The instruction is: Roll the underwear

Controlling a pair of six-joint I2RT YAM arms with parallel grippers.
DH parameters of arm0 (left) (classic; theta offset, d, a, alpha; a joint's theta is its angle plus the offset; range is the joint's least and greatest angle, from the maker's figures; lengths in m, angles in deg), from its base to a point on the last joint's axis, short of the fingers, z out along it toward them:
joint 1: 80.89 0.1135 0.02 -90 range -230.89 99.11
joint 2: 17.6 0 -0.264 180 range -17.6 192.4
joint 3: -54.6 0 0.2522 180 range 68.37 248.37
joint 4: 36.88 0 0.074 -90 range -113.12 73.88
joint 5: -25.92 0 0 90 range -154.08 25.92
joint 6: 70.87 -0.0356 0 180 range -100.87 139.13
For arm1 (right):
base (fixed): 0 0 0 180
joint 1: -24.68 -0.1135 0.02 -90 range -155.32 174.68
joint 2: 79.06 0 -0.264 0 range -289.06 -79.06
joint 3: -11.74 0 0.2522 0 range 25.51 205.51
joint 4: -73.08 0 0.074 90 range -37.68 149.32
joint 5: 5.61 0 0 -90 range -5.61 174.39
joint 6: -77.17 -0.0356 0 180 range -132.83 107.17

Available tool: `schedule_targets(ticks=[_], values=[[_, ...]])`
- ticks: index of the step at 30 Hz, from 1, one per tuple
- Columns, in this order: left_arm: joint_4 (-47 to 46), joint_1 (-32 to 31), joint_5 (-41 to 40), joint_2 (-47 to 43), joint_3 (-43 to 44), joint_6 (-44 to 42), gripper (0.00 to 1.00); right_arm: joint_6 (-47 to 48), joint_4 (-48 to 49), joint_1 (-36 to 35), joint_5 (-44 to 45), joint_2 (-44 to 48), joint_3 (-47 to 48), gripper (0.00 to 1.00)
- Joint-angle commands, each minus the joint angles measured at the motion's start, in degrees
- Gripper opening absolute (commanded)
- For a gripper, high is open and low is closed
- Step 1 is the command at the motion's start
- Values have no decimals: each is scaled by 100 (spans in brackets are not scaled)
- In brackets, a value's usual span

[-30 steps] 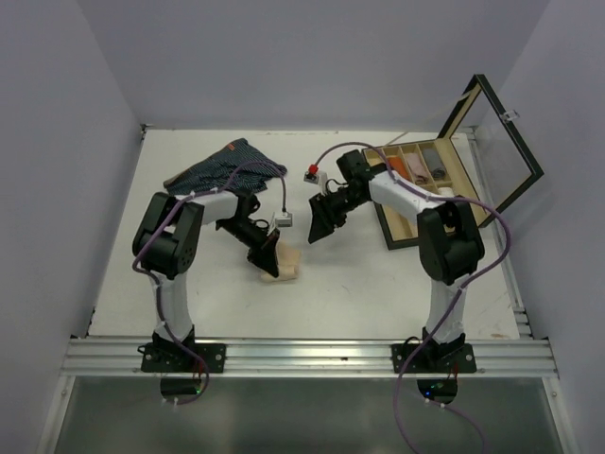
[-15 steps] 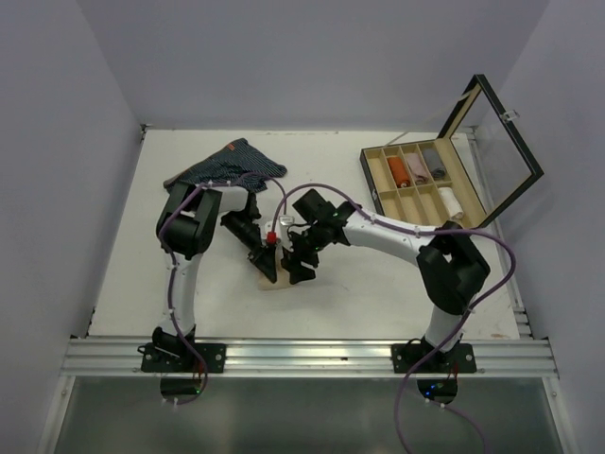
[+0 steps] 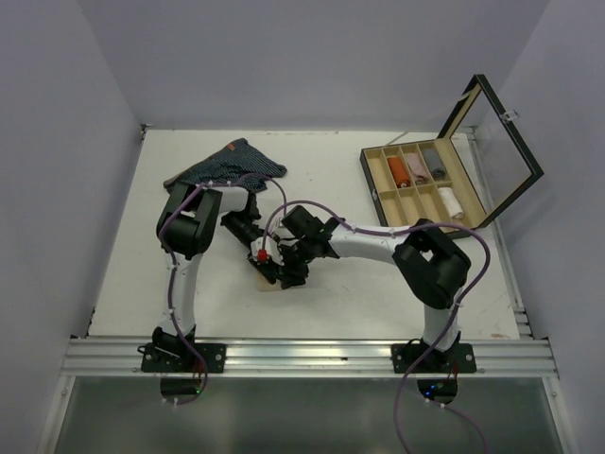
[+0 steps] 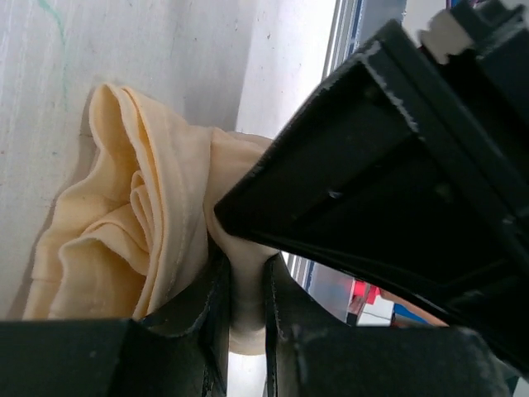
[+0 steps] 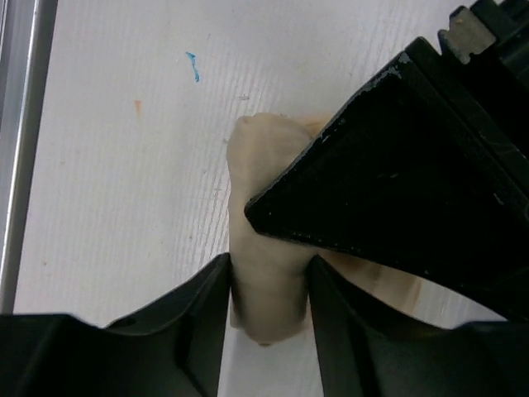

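The right arm has swung away from the box side over the last second, and its right end effector (image 5: 270, 285) is now working at the middle of the desk (image 3: 369, 293), directly against the left end effector (image 4: 244, 285). Two arms, two end effectors, both meeting over one garment.

The beige underwear (image 4: 140, 223) is lying bunched on the desk near its front centre. The left end effector is pinching a fold of it in a narrow gap. The right one is clamping the rolled end, a finger pressing on each side.

One navy patterned cloth (image 3: 227, 163) is lying crumpled at the back left, well apart from both end effectors.

One wooden box (image 3: 378, 203) is standing at the right with its glass lid (image 3: 496, 142) raised. At least four small rolled items are showing in its compartments.
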Motion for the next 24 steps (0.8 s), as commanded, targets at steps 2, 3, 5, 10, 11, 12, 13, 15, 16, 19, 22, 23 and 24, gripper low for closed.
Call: schedule_targets(ticks=[2,3,5,10,11,12,13,15,16,19,22,23,24], values=[[-1285,74,-1444,198,-146,-278,18,-180,331,16,69,-227,-24,29],[-1294,92,-1383,128,-146,-269,18,-198,287,16,51,-245,-15,21],[-1321,197,-1295,-13,-181,-278,21,-163,138,16,-10,-315,20,6],[-1671,645,-803,-1259,-522,-173,36,-223,-765,199,-590,-578,414,0],[-1925,933,-733,-1531,-619,-138,37,-303,-907,252,-712,-649,511,0],[-2084,1093,-628,-2100,-716,-85,38,-443,-1222,296,-836,-823,617,0],[-2259,1277,-592,-2384,-900,46,39,-557,-1355,401,-1072,-912,844,0],[-2656,1787,-661,-3155,-1042,135,41,-829,-1793,560,-1301,-1262,1239,0],[-2822,1876,-723,-3395,-1181,127,41,-918,-1953,604,-1511,-1430,1398,0],[-3078,2245,-1136,-4335,-1698,-39,43,-1296,-2507,780,-1898,-2115,2031,0],[-3289,2228,-1277,-5258,-2410,-242,45,-1682,-2903,885,-2084,-2756,2645,0],[-3377,2176,-1312,-5469,-2587,-321,47,-1770,-2956,912,-2215,-2898,2770,0],[-3430,2106,-1425,-5828,-2763,-383,47,-1989,-2982,930,-2260,-2995,2858,0]])
